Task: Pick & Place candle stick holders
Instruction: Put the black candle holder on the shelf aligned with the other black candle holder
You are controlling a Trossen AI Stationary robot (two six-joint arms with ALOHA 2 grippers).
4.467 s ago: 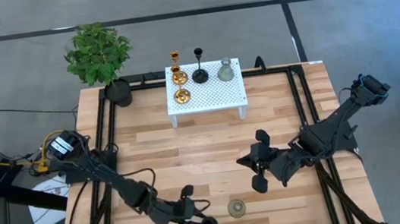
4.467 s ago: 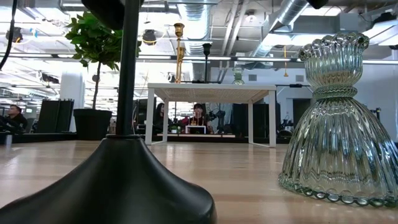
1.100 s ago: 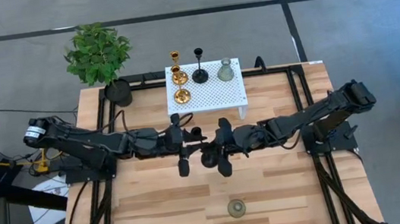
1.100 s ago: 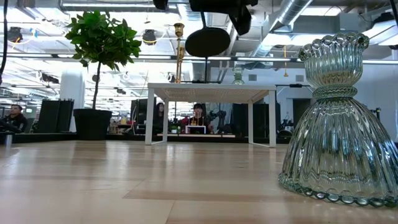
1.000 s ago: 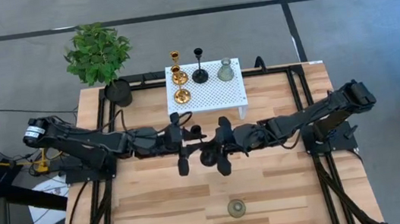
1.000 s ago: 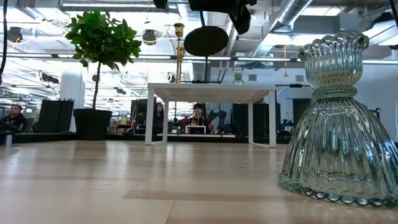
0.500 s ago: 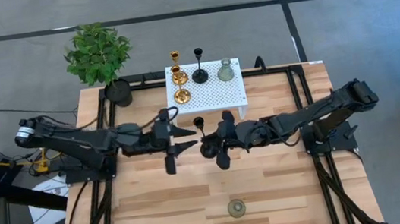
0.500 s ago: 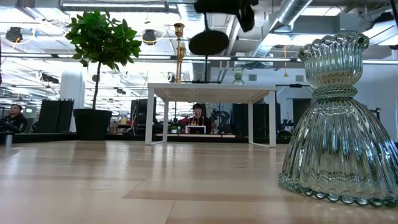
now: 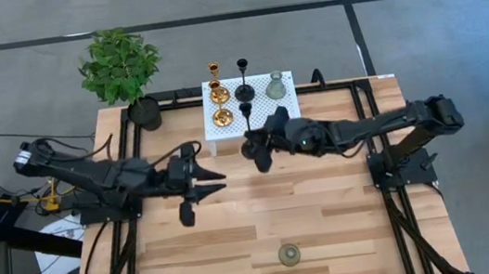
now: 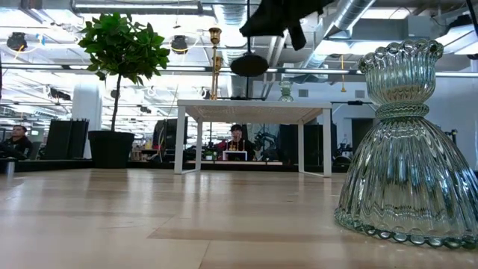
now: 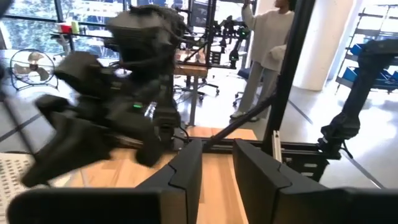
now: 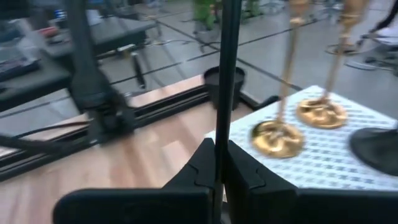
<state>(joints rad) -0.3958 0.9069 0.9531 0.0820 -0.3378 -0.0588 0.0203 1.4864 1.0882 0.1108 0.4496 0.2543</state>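
- Jaws: the right gripper [image 9: 259,144] is clamped tight on the thin stem of a black candle stick holder [image 9: 248,127], carried in the air at the front edge of the white perforated stand [image 9: 274,115]. In the right wrist view the stem [image 12: 227,74] runs straight up between the closed fingers [image 12: 202,165].
- Left gripper [image 9: 204,176] hangs over the left-middle of the wooden table [image 9: 348,218], holding nothing. Its fingers [image 11: 186,171] show a narrow gap in its own wrist view.
- Already on the stand: two gold holders [image 9: 217,92] at the left, a second black holder [image 9: 244,88] mid-back, one grey-green glass holder [image 9: 275,85] at the right.
- Left to do: the carried black holder is not yet set down; judged to be in transit toward the stand.
- One grey-green glass holder [image 9: 289,255] sits alone near the front edge of the table, well apart from both arms; it looms large in the low view [image 10: 407,149].
- Judgement: four of six placed, a fifth nearly there, one untouched.
- The potted plant [image 9: 121,70] stands at the back-left corner, out of play.
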